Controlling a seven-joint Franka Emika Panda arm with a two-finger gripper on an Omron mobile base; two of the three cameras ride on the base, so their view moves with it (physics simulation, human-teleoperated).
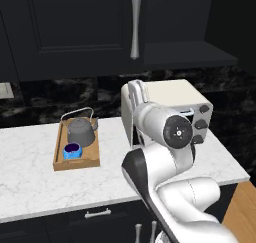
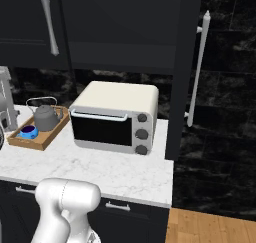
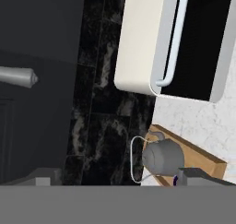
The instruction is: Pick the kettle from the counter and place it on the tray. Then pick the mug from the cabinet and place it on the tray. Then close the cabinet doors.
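A home kitchen: white marble counter (image 1: 30,157) over dark drawers (image 2: 125,214), black wall cabinet doors (image 1: 75,27) with silver handles, a cream toaster oven (image 2: 112,118), black stone backsplash (image 2: 220,87).

Kettle (image 3: 162,157) on wooden tray (image 3: 203,159), toaster oven (image 3: 170,41) just beside, on marble counter (image 3: 193,121).

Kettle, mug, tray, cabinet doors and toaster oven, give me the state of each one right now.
kettle: upright on the tray, wire handle raised.
mug: upright on the tray, beside the kettle.
tray: flat on the counter, holding both.
left cabinet door: closed.
right cabinet door: swung open.
toaster oven: door shut.
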